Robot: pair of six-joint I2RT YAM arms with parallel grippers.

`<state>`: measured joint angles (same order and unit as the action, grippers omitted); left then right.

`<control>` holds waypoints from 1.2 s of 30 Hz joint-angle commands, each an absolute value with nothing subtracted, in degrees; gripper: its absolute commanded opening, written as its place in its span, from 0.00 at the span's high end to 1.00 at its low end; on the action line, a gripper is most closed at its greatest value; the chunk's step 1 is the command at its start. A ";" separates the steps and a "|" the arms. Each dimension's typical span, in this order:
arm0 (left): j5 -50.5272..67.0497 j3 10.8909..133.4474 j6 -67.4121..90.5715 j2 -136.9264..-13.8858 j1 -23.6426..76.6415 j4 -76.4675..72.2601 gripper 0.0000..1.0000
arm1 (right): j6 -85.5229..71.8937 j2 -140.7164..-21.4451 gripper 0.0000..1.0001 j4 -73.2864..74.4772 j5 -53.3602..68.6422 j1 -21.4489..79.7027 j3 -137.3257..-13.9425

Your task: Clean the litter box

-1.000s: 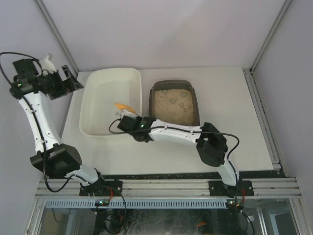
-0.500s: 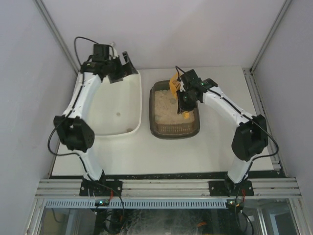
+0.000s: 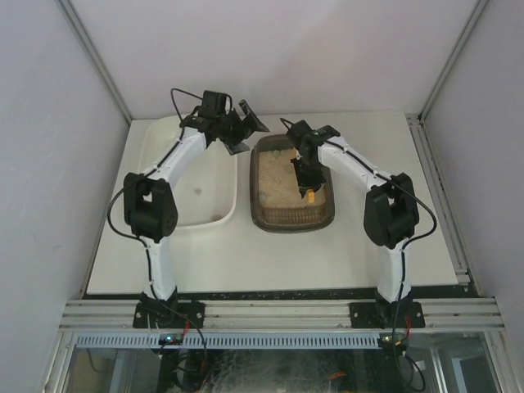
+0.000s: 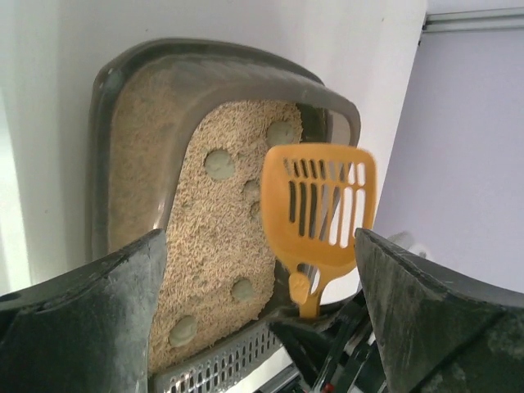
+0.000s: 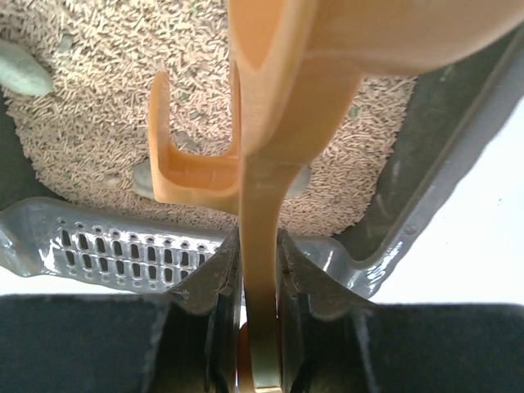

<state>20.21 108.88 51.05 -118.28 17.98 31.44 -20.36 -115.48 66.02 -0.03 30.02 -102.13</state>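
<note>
My right pincer (image 5: 260,327) clamps the scoop (image 4: 319,205) by its handle, blade up over the litter box (image 4: 229,61); my left pincer (image 3: 248,137) hangs open near its rim.

Table (image 3: 246,258): tub (image 3: 209,176) on the left half, litter box (image 3: 292,221) just beside it to the right, long sides parallel. Left gripper (image 3: 246,135) above the gap at their far ends. Right gripper (image 3: 304,168) over the box, scoop (image 4: 319,205) clamped in it (blade above the litter). Lumps (image 4: 219,164) scattered in the litter.
</note>
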 commanded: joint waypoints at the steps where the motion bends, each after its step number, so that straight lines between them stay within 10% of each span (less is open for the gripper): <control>1: 14.09 103.32 51.45 -108.53 18.18 26.80 0.00 | -20.94 -117.28 1.00 69.94 -5.12 29.97 -106.00; 17: 10.85 84.31 48.15 -93.90 15.87 21.59 0.00 | -20.62 -123.92 1.00 68.71 -8.41 30.93 -107.41; 36: 10.20 82.82 46.68 -93.03 13.95 22.05 0.00 | -18.77 -126.15 1.00 65.76 22.85 30.01 -107.11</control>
<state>10.66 84.01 48.40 -95.88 14.52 24.03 -19.92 -127.87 67.11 12.80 30.41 -109.93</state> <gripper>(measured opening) 0.996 0.168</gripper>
